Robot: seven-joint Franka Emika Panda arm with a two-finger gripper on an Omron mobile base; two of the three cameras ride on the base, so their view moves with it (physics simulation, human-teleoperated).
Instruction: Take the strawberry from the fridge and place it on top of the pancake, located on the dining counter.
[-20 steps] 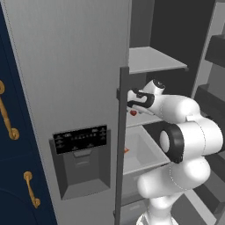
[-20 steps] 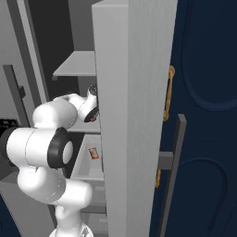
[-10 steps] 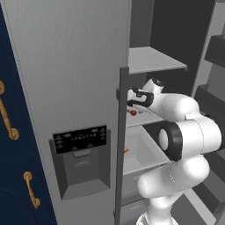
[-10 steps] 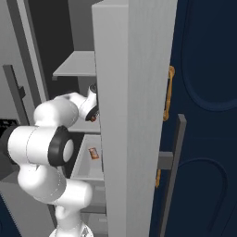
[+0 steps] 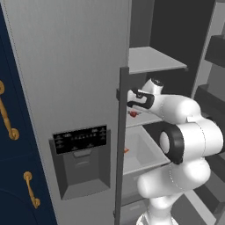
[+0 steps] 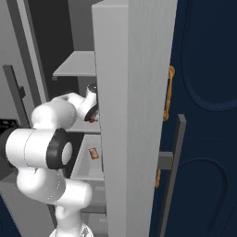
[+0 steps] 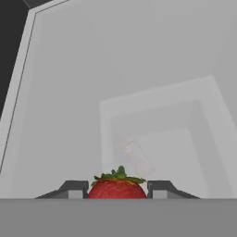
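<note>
**Jaws closed on the strawberry inside the fridge**

The arm reaches into the open right half of the fridge (image 5: 66,66), its hand tucked just behind the edge of the shut left door and under the upper shelf (image 5: 154,59). In the hand view the gripper (image 7: 118,189) has its two dark fingertips (image 7: 74,189) pressed against either side of the strawberry (image 7: 117,186) — the jaws are clenched on the fruit, which sits squarely between them with its green leaves up. From the left base view the strawberry (image 5: 133,114) shows as a small red spot just below the dark hand, at the level of the middle shelf; whether it rests on that shelf or is lifted clear of it cannot be told. The right base view gives the same red spot (image 6: 92,119) beside the hand, close against the edge of the open fridge door (image 6: 134,115).

Below the hand lies a pale drawer (image 5: 147,154) holding a small thin orange item (image 6: 94,153). Through the shelf, the hand view shows that drawer's outline faintly. Navy cabinets with brass handles (image 5: 6,118) flank the fridge — one handle (image 6: 169,92) shows to the right too
</note>
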